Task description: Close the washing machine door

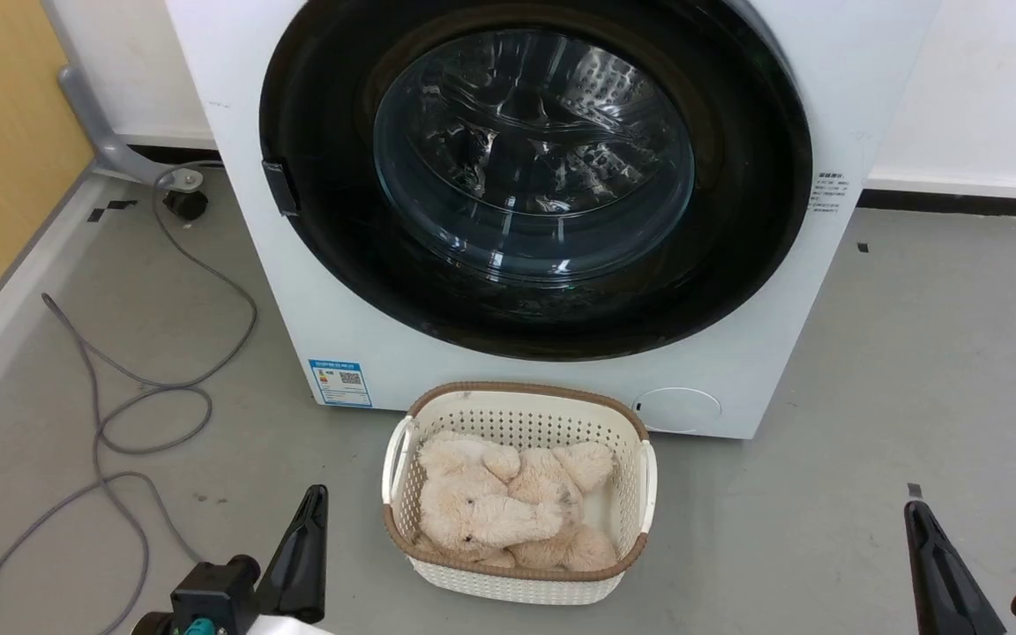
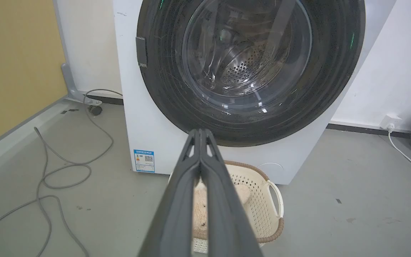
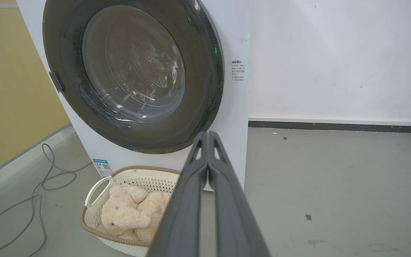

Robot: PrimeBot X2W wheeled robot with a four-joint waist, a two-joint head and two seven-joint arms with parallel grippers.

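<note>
The left gripper [image 2: 200,132], a pair of long dark fingers, has its fingers pressed together tip to tip with nothing between them. The right gripper [image 3: 207,134] is closed the same way and is also empty. Both are well apart from the machine, over the grey floor [image 1: 914,353]. Ahead of and above the left gripper's tips stands the big white front-loading washing machine [image 1: 367,344]. Its large round glossy black washing machine door [image 1: 534,176], with a bulging clear glass window, lies flat against the machine's front, closed. The perforated steel drum [image 2: 241,71] shows through the glass. From the right gripper, the door is ahead and to the left. Between the two grippers, nearer than the machine and just before its front, sits a white perforated plastic basket with a brown rim [image 1: 526,388], holding a cream plush toy [image 1: 499,511]. To the left of the left gripper a grey cable [image 1: 120,414] loops over the floor. A blue-and-white label sticker [image 1: 340,382] marks the machine's lower front ahead of that gripper.
</note>
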